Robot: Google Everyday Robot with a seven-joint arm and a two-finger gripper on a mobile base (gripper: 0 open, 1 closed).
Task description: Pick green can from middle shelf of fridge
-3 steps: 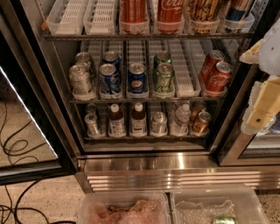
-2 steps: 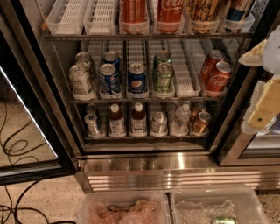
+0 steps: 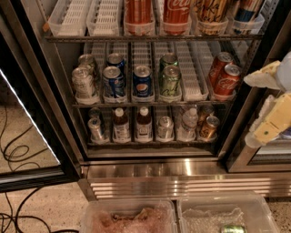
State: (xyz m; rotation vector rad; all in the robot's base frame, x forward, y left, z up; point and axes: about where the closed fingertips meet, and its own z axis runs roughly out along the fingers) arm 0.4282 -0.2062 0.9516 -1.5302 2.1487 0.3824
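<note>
Single view only. Camera sits in front of the open fridge [image 3: 150,172], raised and tilted down, fairly near. Middle shelf [image 3: 193,84] at frame centre, clear bins [image 3: 182,207] along bottom edge. Gripper [image 3: 254,109] at right edge, fingers apart.

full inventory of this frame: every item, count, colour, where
fridge: 1, black frame, steel base, door open at left
middle shelf: 1, white lane trays
green can: 2, pale green, middle shelf, one behind the other
Pepsi cans: 3, blue, left of the green
silver cans: 2, leftmost lane
cola cans: 2, red, rightmost lane
top-shelf drinks: 4, red, gold, blue, tops cut off
small bottles: 3, bottom shelf
small cans: 5, silver and gold, bottom shelf
bins: 2, clear, floor in front
loose can: 1, greenish, right bin
cables: black, floor left
pincer: 1, pale yellow, right edge, outside the fridge, open, holding nothing
</note>
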